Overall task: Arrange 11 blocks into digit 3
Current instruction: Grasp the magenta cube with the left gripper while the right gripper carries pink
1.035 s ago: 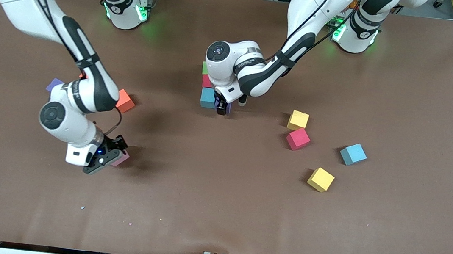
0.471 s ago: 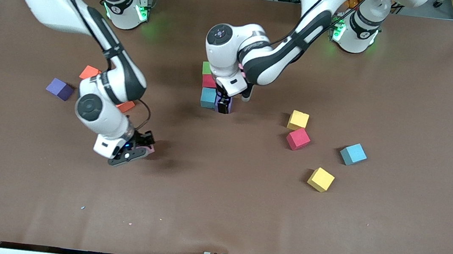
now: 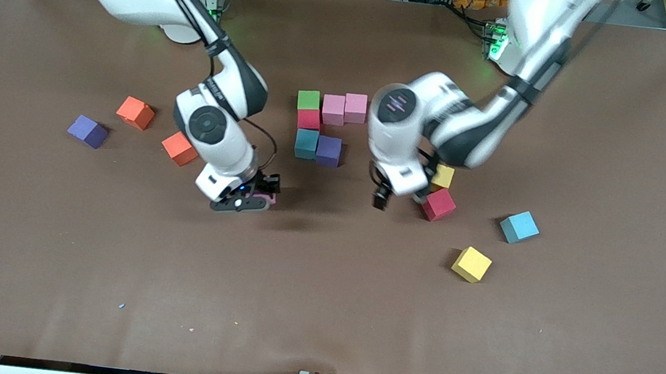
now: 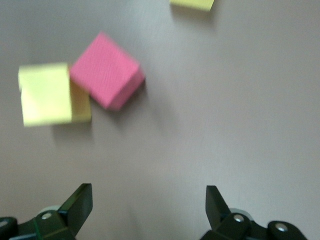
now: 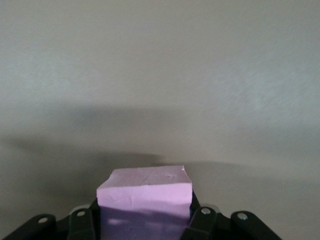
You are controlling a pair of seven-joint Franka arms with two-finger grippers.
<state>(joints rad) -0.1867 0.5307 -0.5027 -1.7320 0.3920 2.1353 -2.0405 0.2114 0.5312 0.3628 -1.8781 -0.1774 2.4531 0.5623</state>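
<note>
Several blocks form a cluster mid-table: green (image 3: 308, 99), two pink (image 3: 333, 109) (image 3: 356, 107), red (image 3: 308, 119), light blue (image 3: 306, 144) and purple (image 3: 329, 151). My right gripper (image 3: 251, 196) is shut on a pink block (image 5: 145, 196), held over bare table near the cluster. My left gripper (image 3: 380, 199) is open and empty over bare table beside a red block (image 3: 438, 204) and a yellow block (image 3: 443, 176); both show in the left wrist view, red (image 4: 106, 71) and yellow (image 4: 47, 94).
Loose blocks toward the right arm's end: two orange (image 3: 135, 112) (image 3: 179, 148) and a purple one (image 3: 88, 131). Toward the left arm's end lie a light blue block (image 3: 519, 226) and a yellow block (image 3: 471, 264). The brown table (image 3: 319, 311) stretches nearer the front camera.
My left gripper has let go of the purple block at the cluster and moved toward the red and yellow blocks. My right gripper has carried the pink block toward the cluster.
</note>
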